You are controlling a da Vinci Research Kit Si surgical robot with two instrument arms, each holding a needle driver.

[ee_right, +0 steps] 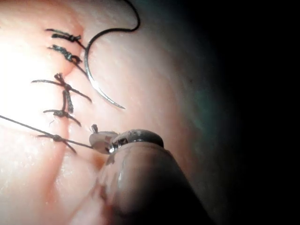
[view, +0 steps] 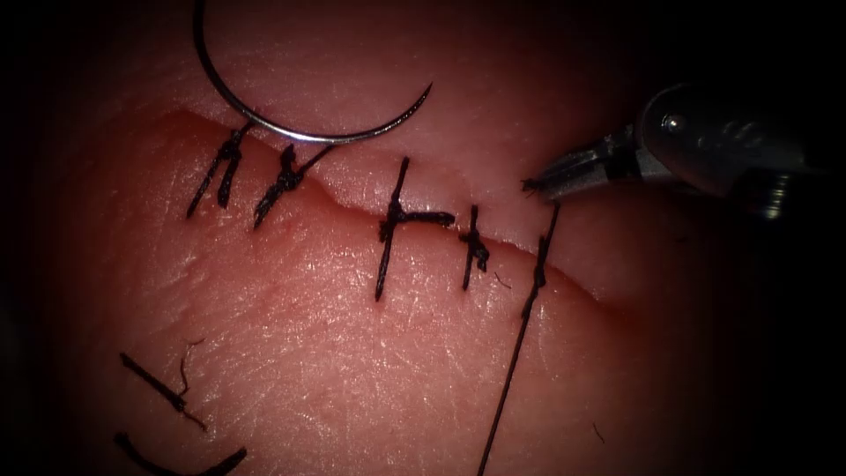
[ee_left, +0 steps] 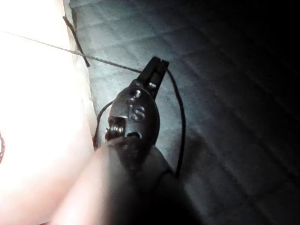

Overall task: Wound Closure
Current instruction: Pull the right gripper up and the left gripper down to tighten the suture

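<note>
Glossy tissue [view: 352, 353]: curved needle [view: 291, 132] lies free; both claws [view: 535, 186] [ee_left: 158, 65] grip thread [view: 520, 335].

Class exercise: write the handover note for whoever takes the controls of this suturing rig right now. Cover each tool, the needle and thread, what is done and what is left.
Right tool: jaws shut on the short end of the thread at the rightmost stitch.
Left tool: off the tissue, jaws shut on the long strand.
Needle: lies free on the tissue above the cut, held by neither tool, not in the tissue.
Done: four tied stitches across the cut; cut ends of thread lie lower left.
Left: fifth stitch still has thread uncut; cut beyond it unstitched.
</note>
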